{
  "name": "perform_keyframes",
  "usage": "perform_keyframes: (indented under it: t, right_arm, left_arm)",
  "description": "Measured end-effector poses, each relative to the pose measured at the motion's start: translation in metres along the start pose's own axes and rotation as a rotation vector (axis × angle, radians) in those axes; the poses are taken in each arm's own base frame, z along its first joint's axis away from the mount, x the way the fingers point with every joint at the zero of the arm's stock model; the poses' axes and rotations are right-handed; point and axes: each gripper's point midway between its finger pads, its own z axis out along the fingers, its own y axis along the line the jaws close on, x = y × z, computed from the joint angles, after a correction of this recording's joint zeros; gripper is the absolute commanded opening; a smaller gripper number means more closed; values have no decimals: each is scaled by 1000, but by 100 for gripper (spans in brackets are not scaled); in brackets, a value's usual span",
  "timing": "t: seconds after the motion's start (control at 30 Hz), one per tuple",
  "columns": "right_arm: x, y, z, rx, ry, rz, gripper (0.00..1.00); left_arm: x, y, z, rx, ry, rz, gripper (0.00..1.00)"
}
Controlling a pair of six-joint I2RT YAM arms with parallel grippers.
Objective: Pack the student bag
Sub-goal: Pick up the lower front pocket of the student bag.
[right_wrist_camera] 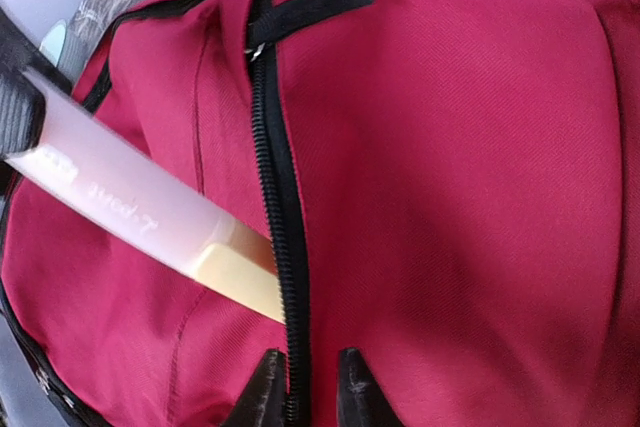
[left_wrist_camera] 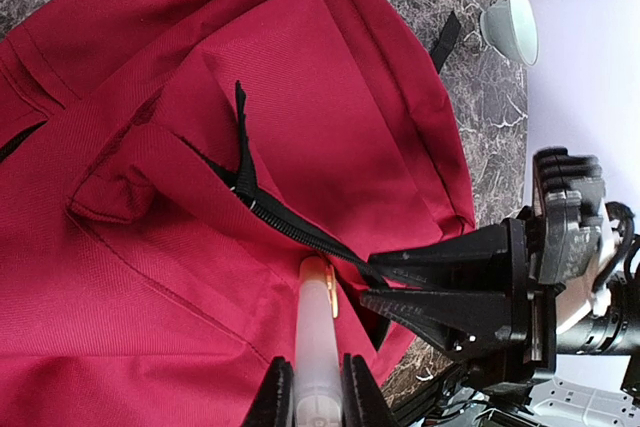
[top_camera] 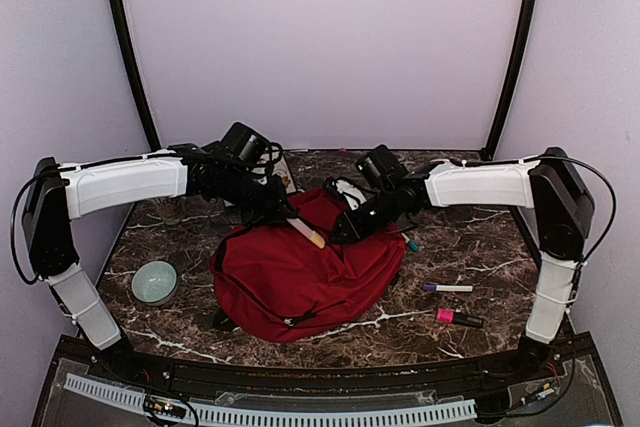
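Left gripper [left_wrist_camera: 315,377] jaws clamp a marker [left_wrist_camera: 316,327] aimed at the student bag [top_camera: 300,277] zip [right_wrist_camera: 270,197]. The right gripper [right_wrist_camera: 308,365] jaws straddle that zip's edge, presumably to hold it open, though I cannot tell if they grip it.

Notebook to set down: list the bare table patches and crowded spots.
Bare marble: between the bowl and the student bag; the near strip before the bag; right of the bag, behind the purple marker. Crowded: the bag's far side, where left gripper and right gripper meet.
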Motion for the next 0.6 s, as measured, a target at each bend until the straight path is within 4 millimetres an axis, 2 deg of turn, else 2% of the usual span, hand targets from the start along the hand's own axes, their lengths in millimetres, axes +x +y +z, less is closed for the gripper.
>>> perform_keyframes:
  t: [0.1,0.17,0.43,0.6]
  right_arm:
    - [2,3,3,-12,12,7,4]
    - [1,4,5,-17,20,9,2]
    - [-5,7,0,-15,26,20,0]
    - [-10,8,-3,-10,22,46,0]
  left_arm:
    - [1,2,1,-4,1,-6,0]
    - [2,5,2,-12,5,-13,0]
    - [4,19,11,-16,3,-109,0]
    - [5,32,15,8,-14,-249,0]
